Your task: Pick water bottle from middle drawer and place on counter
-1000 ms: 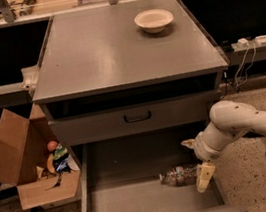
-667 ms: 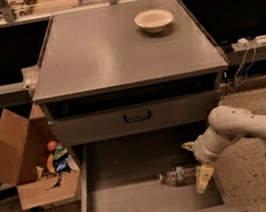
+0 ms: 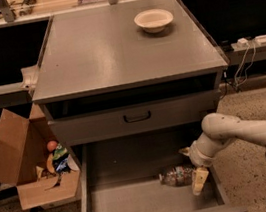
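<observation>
Speckled floor, dim lab, long bench [image 3: 70, 6] with cables at the back. Grey cabinet in the centre.

Water bottle [image 3: 176, 176] lies on its side on the floor of the middle drawer [image 3: 134, 205], right half, long axis running left-right. The drawer is pulled fully out. Its left half is bare metal.

Gripper [image 3: 200, 179] is down inside the drawer at the bottle's right end, touching or just beside it. It is open, not clamped on the bottle. The white arm [image 3: 243, 131] comes in from the right over the drawer's side wall.

Change check against the last second: only the arm has moved. The bottle is in the same spot and not lifted. The gripper is at the same end, the arm clearly lower. Read that as the grasp step still in progress, with no pick confirmed yet.

Above that, the closed drawer front [image 3: 137, 118] with the black handle overhangs the back of the open drawer. You'll likely need to lift out toward the front before going up.

Counter [image 3: 113, 50] has wide free space. The cream bowl [image 3: 153, 20] sits at back right, so the left or front looks like the safer place target.

Open cardboard box [image 3: 18, 162] with clutter sits left of the drawer, well apart from the work.
</observation>
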